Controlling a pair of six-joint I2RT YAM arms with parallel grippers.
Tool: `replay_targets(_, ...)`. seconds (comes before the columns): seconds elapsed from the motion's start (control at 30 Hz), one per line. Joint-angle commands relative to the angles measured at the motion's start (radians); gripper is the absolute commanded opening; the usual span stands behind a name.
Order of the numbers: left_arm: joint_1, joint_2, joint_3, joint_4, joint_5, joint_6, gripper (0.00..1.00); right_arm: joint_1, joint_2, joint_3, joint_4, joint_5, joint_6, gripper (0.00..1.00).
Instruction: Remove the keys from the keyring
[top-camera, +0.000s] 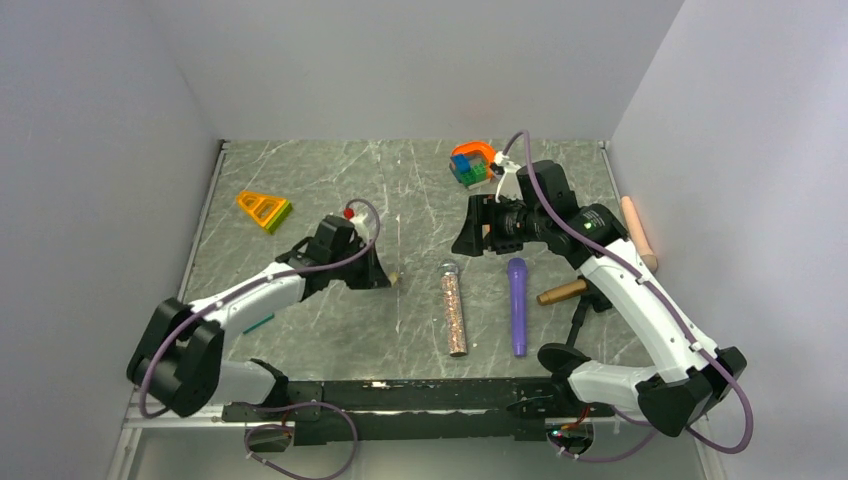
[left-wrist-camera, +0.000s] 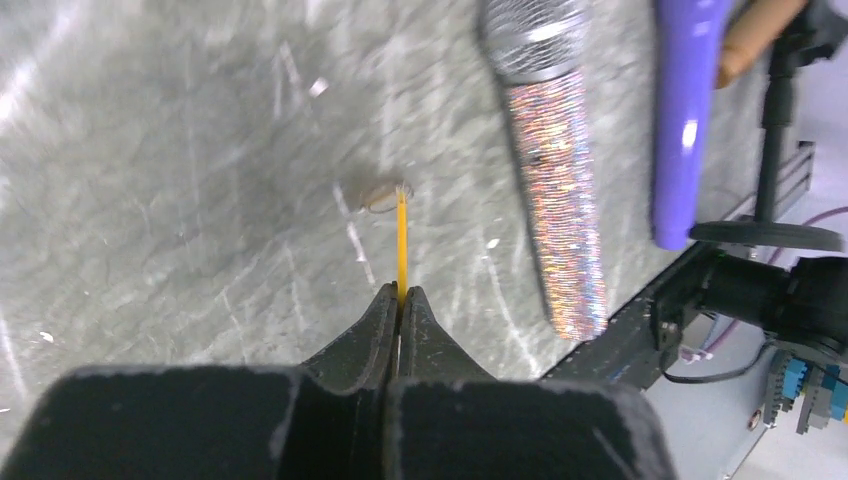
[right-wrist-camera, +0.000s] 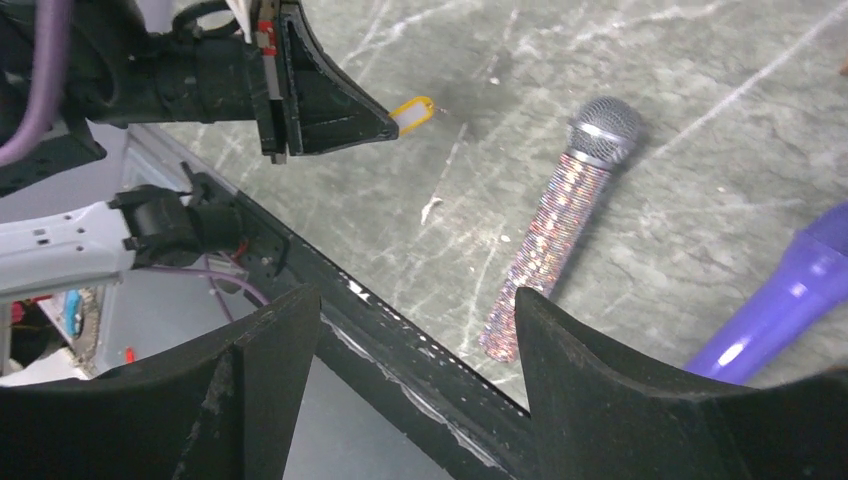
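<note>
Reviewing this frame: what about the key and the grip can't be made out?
Right wrist: the key has its held end hidden inside the left gripper.
Left wrist: key is edge-on; the blurred blob at its tip may be a ring, cannot tell.
Top: key too small, partly behind the gripper.
Right wrist: purple mic cut off by the right edge.
</note>
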Motion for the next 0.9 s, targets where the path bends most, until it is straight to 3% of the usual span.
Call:
replay_targets(0.0,0.001,-0.123,0.157,-0.185,0.008,0.113,0.00,0.000,-0.048,0.042,0.133,-0.111,0.001,0.75)
replay_targets(0.37,0.000,-0.257,0.511,-0.490,0.022,0.092,0.00,-0.002,-0.089,0.059,0.513,-0.344,0.005,0.77)
replay_targets(0.6,0.001,-0.285,0.663,-0.506,0.062,-0.017,0.00,-0.001,-0.087,0.026,0.750,-0.375,0.053,0.74)
replay_targets(0.87,0.000,-0.302,0.771,-0.478,0.071,-0.160,0.00,-0.001,-0.039,0.038,0.899,-0.453,0.099,0.73)
